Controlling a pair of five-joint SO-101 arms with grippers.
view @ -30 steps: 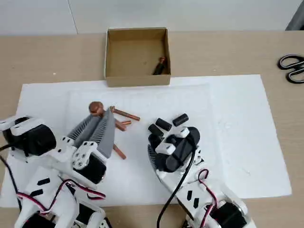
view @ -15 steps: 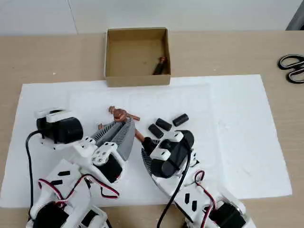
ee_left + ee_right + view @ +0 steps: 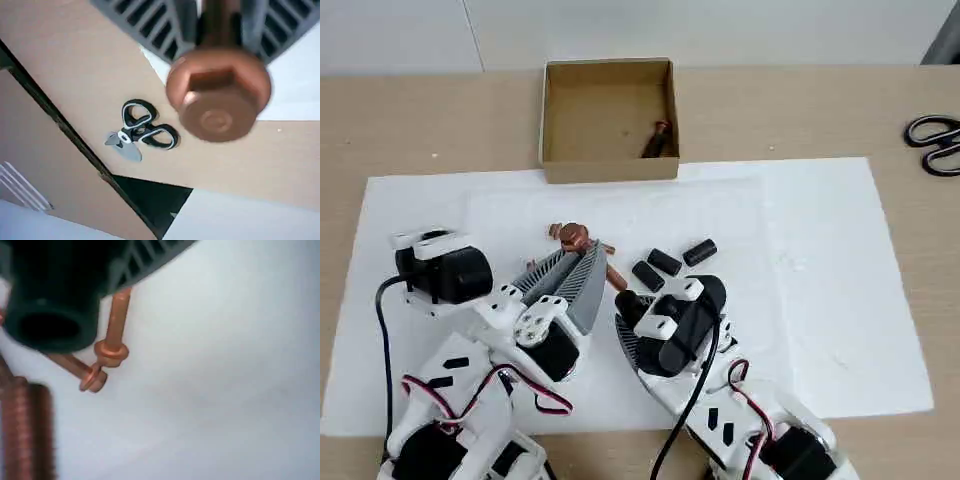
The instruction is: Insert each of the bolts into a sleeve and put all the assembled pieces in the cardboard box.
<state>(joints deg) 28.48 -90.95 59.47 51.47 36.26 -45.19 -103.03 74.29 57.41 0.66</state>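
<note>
Over the paper-covered table (image 3: 420, 110), the left gripper (image 3: 582, 252) has fingers clenched on a bolt (image 3: 218, 92) at ten o'clock of the sleeve (image 3: 47, 315) clamped by the right gripper (image 3: 626, 304); if poorly lined up, the bolt could jam on the sleeve's rim or slip free.

The left gripper (image 3: 217, 27) is clamped on a copper bolt (image 3: 218, 95), its grey ribbed fingers (image 3: 135, 15) pressing the shank from both sides. The bolt's flanged hexagonal head faces the camera, with a small round mark in the middle of its face. Behind it lies a white paper sheet (image 3: 295, 85), its edge meeting the bare wooden table (image 3: 75, 60). Farther off on that wood, well apart from the bolt, rest open scissors (image 3: 142, 131) with black looped handles and grey blades. A dark strip (image 3: 55, 117) runs past them on their far side.
</note>
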